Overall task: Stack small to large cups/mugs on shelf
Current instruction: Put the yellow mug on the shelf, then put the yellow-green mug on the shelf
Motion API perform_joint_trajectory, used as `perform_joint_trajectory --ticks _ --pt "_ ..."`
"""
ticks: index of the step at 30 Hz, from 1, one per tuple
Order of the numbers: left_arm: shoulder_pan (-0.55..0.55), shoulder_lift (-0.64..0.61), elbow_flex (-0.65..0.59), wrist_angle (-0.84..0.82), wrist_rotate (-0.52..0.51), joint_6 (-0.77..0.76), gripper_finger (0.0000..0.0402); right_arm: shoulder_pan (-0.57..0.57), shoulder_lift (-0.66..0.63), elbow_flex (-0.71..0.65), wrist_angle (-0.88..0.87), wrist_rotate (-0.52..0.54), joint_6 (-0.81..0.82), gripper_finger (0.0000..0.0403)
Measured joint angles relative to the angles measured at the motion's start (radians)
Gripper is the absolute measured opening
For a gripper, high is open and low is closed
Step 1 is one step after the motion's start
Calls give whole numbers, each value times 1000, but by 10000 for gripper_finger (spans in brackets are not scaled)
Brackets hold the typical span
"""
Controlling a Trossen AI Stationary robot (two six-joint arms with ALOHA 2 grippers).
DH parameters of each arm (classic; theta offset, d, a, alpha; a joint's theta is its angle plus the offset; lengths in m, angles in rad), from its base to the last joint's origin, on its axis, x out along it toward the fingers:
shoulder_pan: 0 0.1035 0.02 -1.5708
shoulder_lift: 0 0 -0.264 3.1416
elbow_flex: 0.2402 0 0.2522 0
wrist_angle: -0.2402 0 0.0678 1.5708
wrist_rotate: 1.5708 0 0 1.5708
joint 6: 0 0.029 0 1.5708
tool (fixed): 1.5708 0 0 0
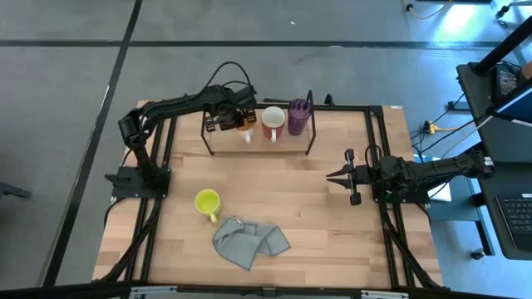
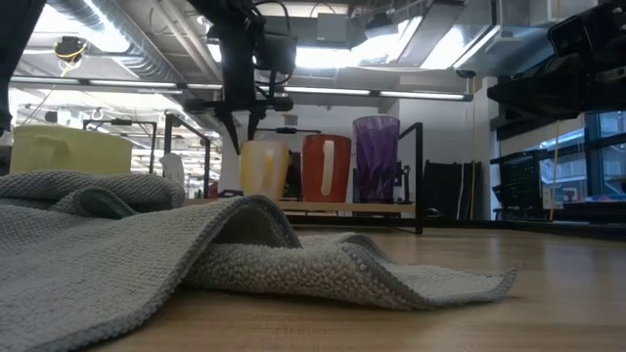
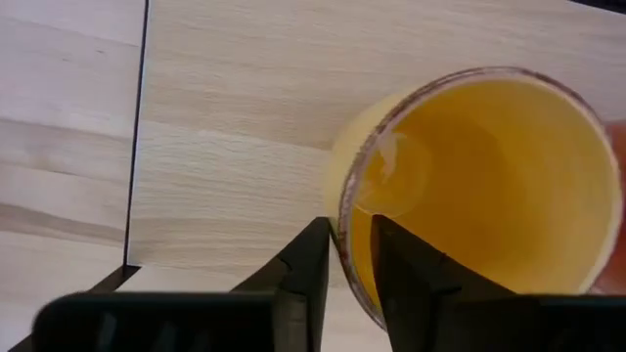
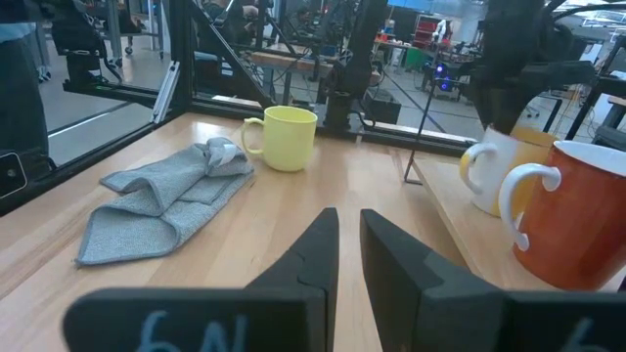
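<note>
On the black wire shelf (image 1: 207, 139) at the table's far side stand a cream mug with a yellow-orange inside (image 3: 469, 186), a red-orange mug with a white handle (image 2: 326, 168) and a purple tumbler (image 2: 377, 156), all on their bases. My left gripper (image 3: 352, 269) points down at the cream mug (image 1: 246, 126), open, one finger inside its rim and one outside. A small yellow mug (image 1: 207, 202) stands on the table near a grey cloth (image 1: 248, 241). My right gripper (image 1: 334, 176) waits level at the right, slightly open and with nothing in it. My left gripper comes from above at the cream mug's rim (image 3: 344, 230), on the side away from the red-orange mug. One finger (image 3: 311, 259) stands outside the wall and one (image 3: 401, 269) inside. Whether either touches the wall I cannot tell. The mug stands upright on the shelf.
The shelf's upright end loops (image 2: 421, 176) rise beside the tumbler and to the left of the cream mug. The crumpled cloth (image 2: 196, 244) lies near the table's front edge. Bare wood lies between the shelf and the yellow mug (image 4: 287, 137).
</note>
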Motion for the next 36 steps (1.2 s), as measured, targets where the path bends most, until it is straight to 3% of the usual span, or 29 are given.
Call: perform_joint_trajectory --ticks 12,20,24,30,36 --pt "-7 -2 67 17 -54 16 79 0 0 0 0 0 0 49" --pt "-7 -2 120 -72 -72 15 79 0 0 0 0 0 0 49" --pt "-25 -2 160 -202 -78 -24 79 0 0 0 0 0 0 49" --pt "-162 -2 238 -433 -101 -206 79 0 0 0 0 0 0 49" --pt "-334 -4 257 -467 -110 -337 79 0 0 0 0 0 0 49"
